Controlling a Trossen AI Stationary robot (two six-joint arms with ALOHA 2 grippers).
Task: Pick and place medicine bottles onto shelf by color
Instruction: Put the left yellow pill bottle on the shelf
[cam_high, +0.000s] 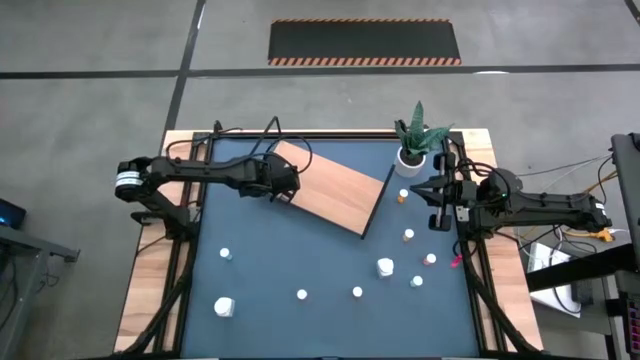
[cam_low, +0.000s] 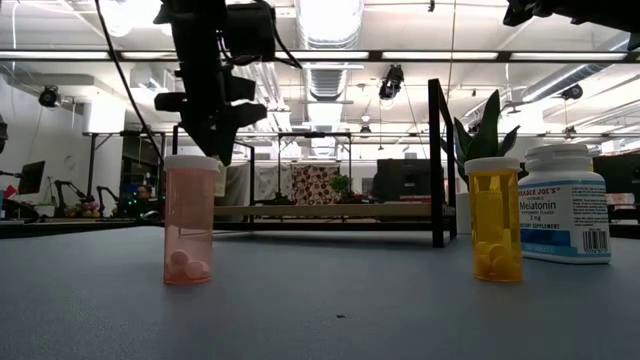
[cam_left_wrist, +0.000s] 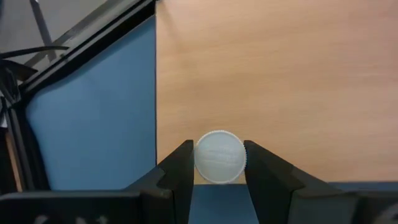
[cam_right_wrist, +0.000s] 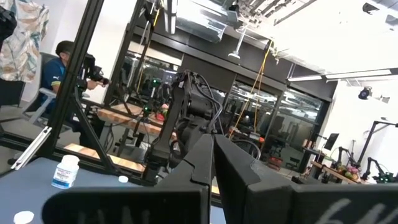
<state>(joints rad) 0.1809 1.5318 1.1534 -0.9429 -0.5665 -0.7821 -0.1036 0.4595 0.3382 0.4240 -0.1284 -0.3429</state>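
Your left claw (cam_left_wrist: 217, 177) is clenched on a white-capped bottle (cam_left_wrist: 219, 157), one finger on each side of the cap, and it hangs over the near edge of the shelf (cam_high: 335, 190). In the left wrist view the cap sits right at the line where the light-brown board meets the blue worktop (cam_high: 290, 260). From above, that claw (cam_high: 284, 185) is at the shelf's left end; the bottle itself is hidden under it there.

Your right claw (cam_right_wrist: 211, 158) has its fingers pressed together with nothing between them. It waits to the right of the shelf (cam_high: 436, 200), near the white pot with the green plant (cam_high: 413, 150).

The shelf lies tilted on the worktop, its black frame along the edges. No other bottle can be seen on the shelf.

The rest of the bottles are on the worktop, away from the shelf:
- an orange one (cam_high: 403, 197) just off the shelf's right end
- another orange one (cam_high: 409, 236) below that
- a pink-red one (cam_high: 430, 260) farther from the shelf
- a bigger white one (cam_high: 385, 267) nearby
- a second bigger white one (cam_high: 224, 306) well off to the lower left
- several small white-capped ones scattered between them

In the low view a pink bottle (cam_low: 190, 220), a yellow bottle (cam_low: 495, 220) and a white labelled bottle (cam_low: 566, 204) stand upright in front of the shelf (cam_low: 330, 212).
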